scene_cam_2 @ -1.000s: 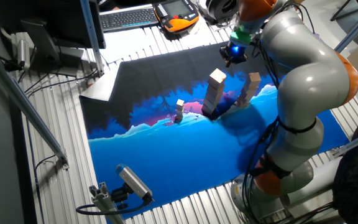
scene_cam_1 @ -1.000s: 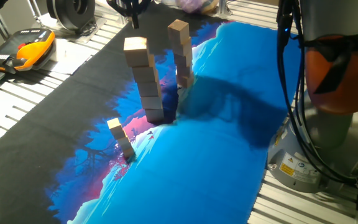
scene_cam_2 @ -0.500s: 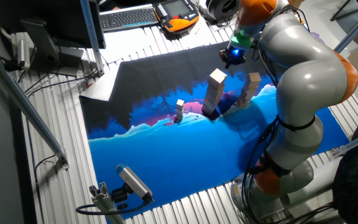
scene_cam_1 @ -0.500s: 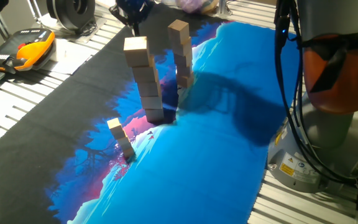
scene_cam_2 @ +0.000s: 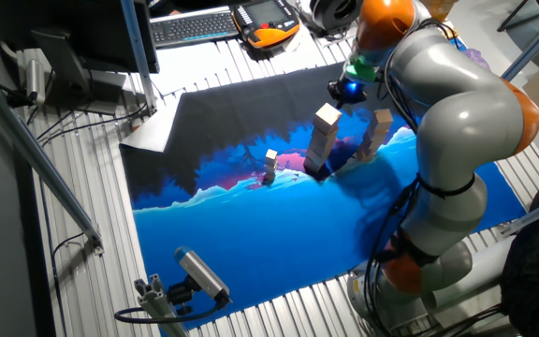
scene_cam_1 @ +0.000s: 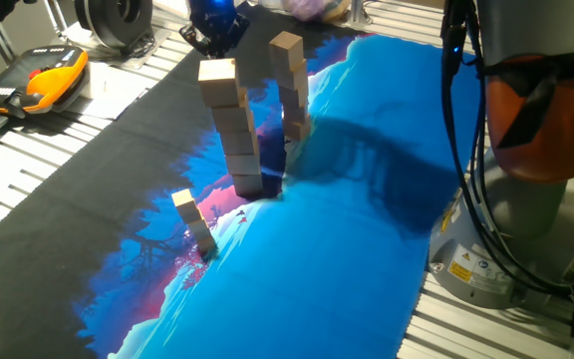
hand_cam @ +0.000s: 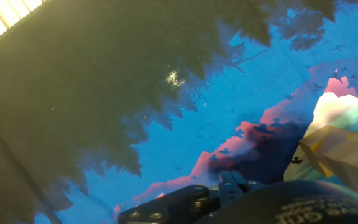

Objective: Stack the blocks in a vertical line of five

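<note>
Orange handset (scene_cam_1: 48,78) lies upper left, untouched. A short pile (scene_cam_1: 195,225) stands lower left of centre. The tall stack (scene_cam_1: 235,128) at centre is unchanged. The gripper (scene_cam_1: 214,28) has come down behind it; finger state cannot be told. A second stack (scene_cam_1: 291,85) stands right. Placement appears complete.

Three stacks of wooden cubes on a printed mat

A tall stack of plain light-tan wooden cubes (scene_cam_1: 235,125) stands mid-mat on the blue, pink and black printed mat (scene_cam_1: 347,249), leaning slightly. A second tall tan stack (scene_cam_1: 291,85) stands just behind it, a short tan stack (scene_cam_1: 193,221) nearer the mat's left edge. The dark two-finger gripper (scene_cam_1: 213,28) hangs above the far edge; its jaws are unclear. An orange-and-black handheld device (scene_cam_1: 36,80) lies off the mat, far left.
</note>
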